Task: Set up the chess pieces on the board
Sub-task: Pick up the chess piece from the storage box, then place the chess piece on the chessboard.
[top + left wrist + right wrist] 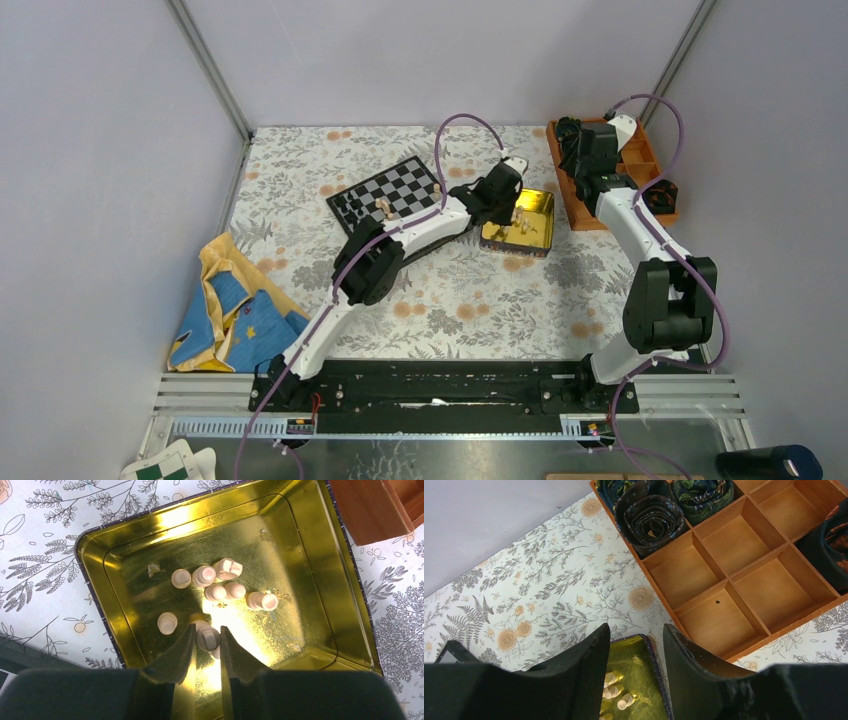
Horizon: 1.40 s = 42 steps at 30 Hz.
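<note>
Tan chess piece point(208, 641) lying in gold tin point(125, 545), between narrowed jaws of my left gripper point(207, 630); whether they touch it, I cannot tell. Judged light, rigid, smooth, prone to roll: I grip across its body.

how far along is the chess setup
Past halfway. A few tan pieces stand on the board. The left gripper straddles one piece in the tin, grip unclear. Several others lie there, yet to move.
</note>
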### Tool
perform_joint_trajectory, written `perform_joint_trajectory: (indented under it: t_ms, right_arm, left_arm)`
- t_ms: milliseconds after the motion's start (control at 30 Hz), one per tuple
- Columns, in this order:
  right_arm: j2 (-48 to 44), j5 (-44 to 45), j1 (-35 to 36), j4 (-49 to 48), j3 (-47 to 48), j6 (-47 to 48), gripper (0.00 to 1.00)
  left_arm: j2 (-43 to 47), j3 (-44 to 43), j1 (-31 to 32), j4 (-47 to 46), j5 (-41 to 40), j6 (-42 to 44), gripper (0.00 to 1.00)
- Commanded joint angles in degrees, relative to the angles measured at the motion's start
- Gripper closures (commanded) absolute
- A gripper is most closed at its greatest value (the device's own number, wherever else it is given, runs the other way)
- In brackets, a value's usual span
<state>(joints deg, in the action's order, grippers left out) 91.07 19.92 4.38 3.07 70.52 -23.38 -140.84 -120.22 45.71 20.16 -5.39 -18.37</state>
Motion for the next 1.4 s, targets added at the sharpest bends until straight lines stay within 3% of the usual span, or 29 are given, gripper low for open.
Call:
perform_joint_trajectory:
  t_ms: [0,567,867,1067,1367]
  right_arm:
    - [-3.26,0.69,-0.04,-2.50,-0.04,0.26,0.50]
    - [-4.04,1.06,-0.03,-2.48,0.01,0.70,0.50]
    - [-3.98,0.56,-0.06,-2.52,-0.04,0.88,0.51]
    - [-3.71,0.07,-0.01,-2.54,0.70,1.16,0.51]
    - [-2.41,-1.26,-0.04,-2.54,2.36,0.35,0.51]
  left_arm:
    - [-0.36,0.92,0.34,-2.76,-2.06,0.78,0.82]
    - [8.93,4.58,0.34,-3.65,-5.96,3.57,1.00]
    - [14.76,5.37,0.00,-3.43,-13.33,5.35,1.00]
    - [19.16,7.80,-6.80,-2.82,-15.50,0.84,1.00]
    - [17.20,6.58,-17.39,1.14,-12.90,-4.42,1.00]
